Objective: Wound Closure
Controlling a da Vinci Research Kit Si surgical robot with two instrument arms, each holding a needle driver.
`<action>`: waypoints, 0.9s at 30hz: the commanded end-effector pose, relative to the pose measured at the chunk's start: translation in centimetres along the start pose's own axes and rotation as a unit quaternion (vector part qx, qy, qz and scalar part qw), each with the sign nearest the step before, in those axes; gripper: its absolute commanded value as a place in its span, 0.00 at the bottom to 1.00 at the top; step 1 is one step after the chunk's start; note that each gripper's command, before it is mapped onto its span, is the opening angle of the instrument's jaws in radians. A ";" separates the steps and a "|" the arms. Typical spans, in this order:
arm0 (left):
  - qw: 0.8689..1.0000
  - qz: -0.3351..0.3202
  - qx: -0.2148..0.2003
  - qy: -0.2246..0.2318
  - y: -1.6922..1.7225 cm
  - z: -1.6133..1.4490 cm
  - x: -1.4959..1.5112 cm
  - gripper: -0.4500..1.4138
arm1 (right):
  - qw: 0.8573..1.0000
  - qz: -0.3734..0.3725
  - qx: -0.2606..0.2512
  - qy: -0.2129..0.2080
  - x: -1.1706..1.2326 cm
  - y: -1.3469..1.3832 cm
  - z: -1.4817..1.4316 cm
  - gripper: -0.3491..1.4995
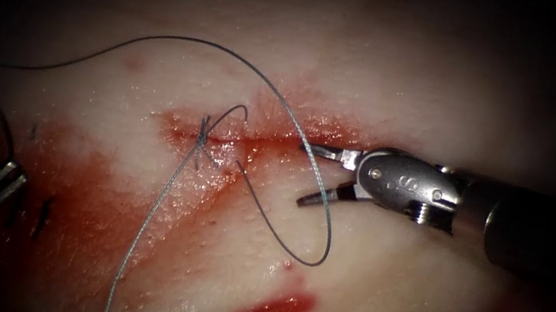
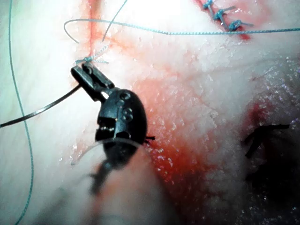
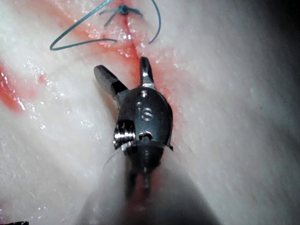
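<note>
Needle (image 2: 37, 111) clamped in L tool (image 2: 82, 73), off tissue (image 1: 384, 289); R tool (image 1: 303, 173) ('IS'?) agape, empty.

Endoscope view dim, dark-vignetted at edges — wrist views glare-washed, near shafts blurred.

A: The endoscope looks down at the cut (image 1: 250, 140) from above and in front, taking in both tools and much tissue (image 1: 362, 285).

B: Each wrist view looks along its own shaft, very near its jaws.

A: All three share the knot (image 1: 201, 139), seen again from the left wrist (image 2: 86, 59) and right wrist (image 3: 123, 9).
</note>
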 end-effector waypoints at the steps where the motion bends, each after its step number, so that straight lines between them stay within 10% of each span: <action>1: 1.000 0.001 -0.002 0.004 0.04 0.09 -0.02 0.00 | 1.000 -0.006 0.003 0.004 -0.08 -0.04 0.25 0.94; 19: 1.000 -0.003 -0.024 0.003 0.29 0.18 -0.12 0.00 | 1.000 -0.016 0.007 0.014 -0.17 -0.15 0.74 0.88; 23: 1.000 -0.006 -0.024 0.002 0.30 0.18 -0.12 0.00 | 1.000 -0.015 0.006 0.015 -0.15 -0.14 0.74 0.68; 25: 1.000 -0.005 -0.023 0.002 0.31 0.18 -0.12 0.00 | 1.000 -0.015 0.005 0.017 -0.15 -0.14 0.74 0.15; 27: 1.000 -0.005 -0.024 0.002 0.31 0.18 -0.12 0.00 | 1.000 -0.016 0.008 0.006 -0.16 -0.15 0.71 0.00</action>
